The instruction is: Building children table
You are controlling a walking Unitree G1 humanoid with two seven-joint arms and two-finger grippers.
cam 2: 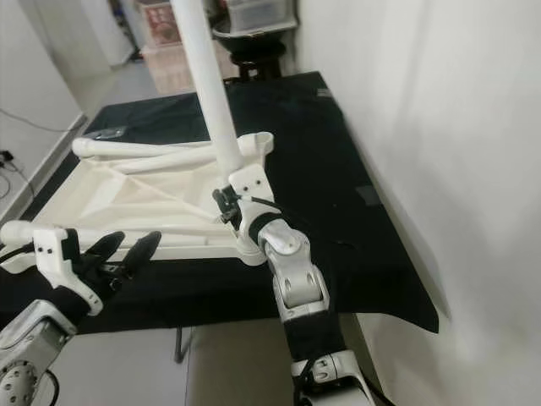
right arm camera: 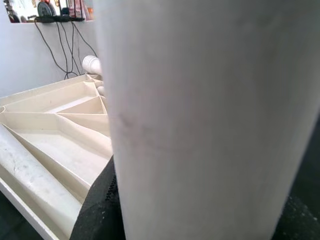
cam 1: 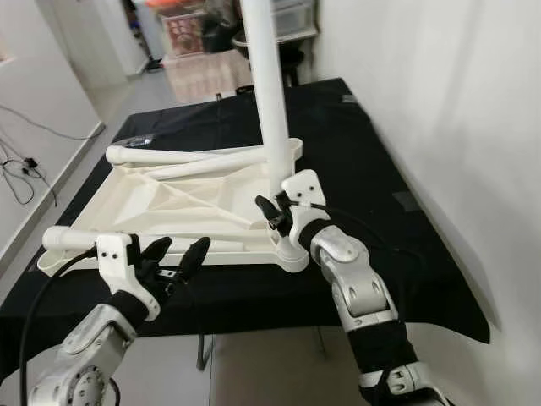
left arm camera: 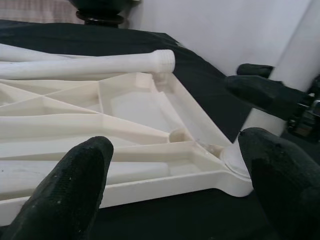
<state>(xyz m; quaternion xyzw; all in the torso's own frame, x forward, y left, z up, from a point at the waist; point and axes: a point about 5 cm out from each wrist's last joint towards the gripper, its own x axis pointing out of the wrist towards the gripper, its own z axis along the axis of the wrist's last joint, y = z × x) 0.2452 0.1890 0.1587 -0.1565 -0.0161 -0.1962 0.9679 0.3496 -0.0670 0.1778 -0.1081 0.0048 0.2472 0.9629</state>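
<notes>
Tabletop: upside down on black cloth.
R gripper: clenched on upright leg at tabletop's near R corner.
L gripper: fingers spread, empty, at tabletop's near edge.

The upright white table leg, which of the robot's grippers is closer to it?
Right. The right gripper is shut around the base of the upright leg at the tabletop's corner. The left gripper, jaws open, hovers off the tabletop's near edge, away from that leg.
</notes>
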